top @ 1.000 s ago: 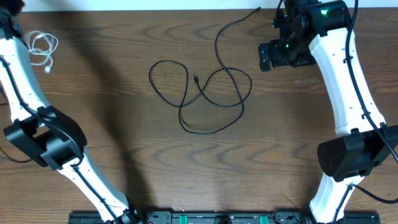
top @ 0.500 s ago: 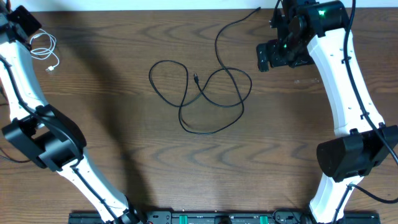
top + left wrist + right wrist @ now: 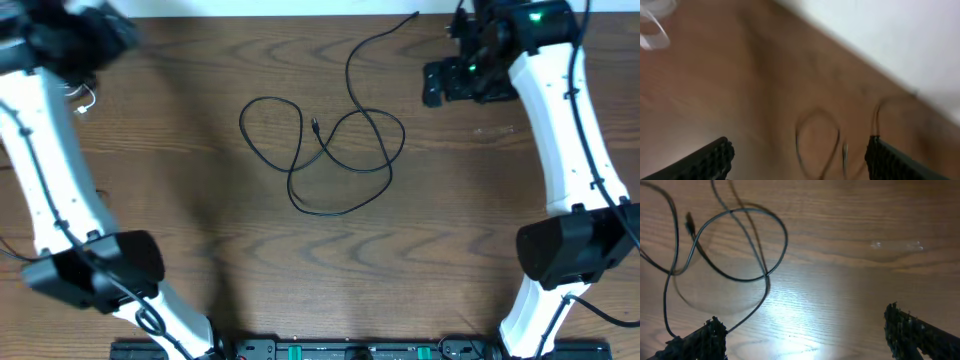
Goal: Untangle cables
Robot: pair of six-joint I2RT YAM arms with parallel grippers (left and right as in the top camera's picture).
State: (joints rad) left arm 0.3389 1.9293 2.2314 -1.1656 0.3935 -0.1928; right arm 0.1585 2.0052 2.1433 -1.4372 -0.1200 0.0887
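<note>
One thin black cable lies in crossed loops at the middle of the table, one end running up to a plug (image 3: 416, 15) at the far edge. It also shows in the right wrist view (image 3: 740, 245) and, blurred, in the left wrist view (image 3: 817, 135). The white cable (image 3: 84, 98) lies bunched at the far left, mostly hidden under my left arm, and appears again in the left wrist view (image 3: 652, 25). My left gripper (image 3: 100, 35) (image 3: 799, 145) is open and empty, above the far-left corner. My right gripper (image 3: 435, 85) (image 3: 804, 320) hangs open and empty, right of the loops.
The wooden table (image 3: 200, 230) ends at a white wall along its far edge (image 3: 900, 45). A dark rail (image 3: 330, 350) runs along the near edge between the two arm bases. A small shiny smear (image 3: 895, 245) marks the wood near my right gripper.
My left arm has swung to the right and toward the near edge, over the white cable, and is blurred with motion. My right gripper has shifted slightly right. The black cable has not moved.
</note>
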